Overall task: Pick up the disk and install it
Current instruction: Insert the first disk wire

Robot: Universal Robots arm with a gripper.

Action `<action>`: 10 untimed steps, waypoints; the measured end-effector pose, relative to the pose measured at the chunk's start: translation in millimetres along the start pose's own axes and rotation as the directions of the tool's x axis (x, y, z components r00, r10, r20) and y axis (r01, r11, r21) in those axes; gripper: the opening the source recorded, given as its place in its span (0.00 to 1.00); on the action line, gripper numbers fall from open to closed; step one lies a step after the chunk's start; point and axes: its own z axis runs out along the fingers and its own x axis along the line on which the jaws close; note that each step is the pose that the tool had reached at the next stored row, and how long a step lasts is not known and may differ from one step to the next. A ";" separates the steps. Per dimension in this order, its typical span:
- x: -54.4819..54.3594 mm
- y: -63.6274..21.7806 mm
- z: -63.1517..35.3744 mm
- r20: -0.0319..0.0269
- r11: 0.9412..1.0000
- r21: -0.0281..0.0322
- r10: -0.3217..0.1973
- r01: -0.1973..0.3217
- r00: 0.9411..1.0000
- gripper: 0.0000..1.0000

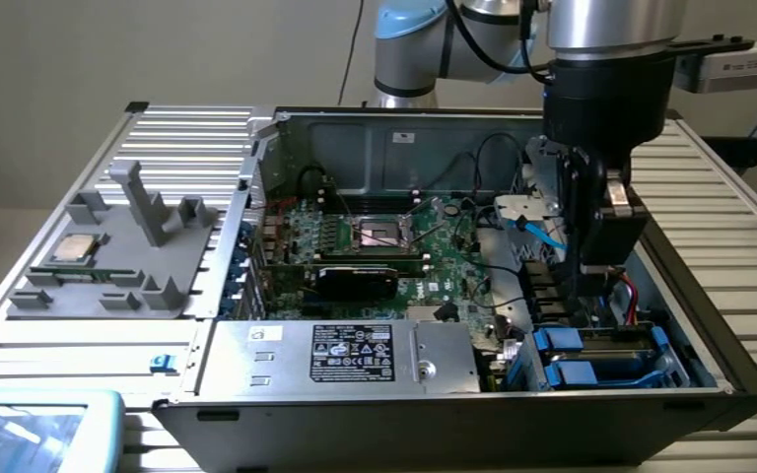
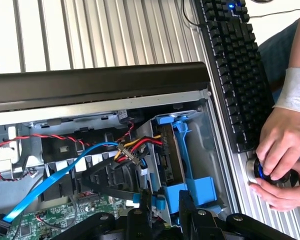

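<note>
The gripper (image 2: 162, 217) sits closest, its black fingers partly closed with nothing between them. The blue frames sit in the drive bay, inside the computer case (image 1: 484, 414).

From the exterior view's left: a grey tray (image 1: 103, 286) with a small chip (image 1: 74, 248), well apart from the work. Then comes the green board (image 1: 392, 246). At the exterior view's right the empty gripper is above and behind the bay (image 1: 576, 360) where the blue frames lie.

To do this well, I judge the disk must stay square to its slot, frame edges lined up with the guides. The blue cable (image 2: 60, 175) and the coloured wires (image 2: 140, 145) lie just beside the bay, so they could snag. Slow, straight travel suits best, with no forcing if it binds.
</note>
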 end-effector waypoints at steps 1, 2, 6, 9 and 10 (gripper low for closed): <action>0.1 0.6 0.1 -0.001 1.000 0.000 0.000 0.000 1.000 0.35; 0.2 0.9 0.1 -0.001 1.000 0.000 0.000 0.000 1.000 0.35; -0.2 1.2 0.3 -0.003 1.000 0.001 0.001 -0.001 1.000 0.35; -0.8 1.3 0.5 -0.003 1.000 0.001 0.002 -0.002 1.000 0.35; -1.0 1.4 0.6 -0.003 1.000 0.001 0.003 -0.003 1.000 0.35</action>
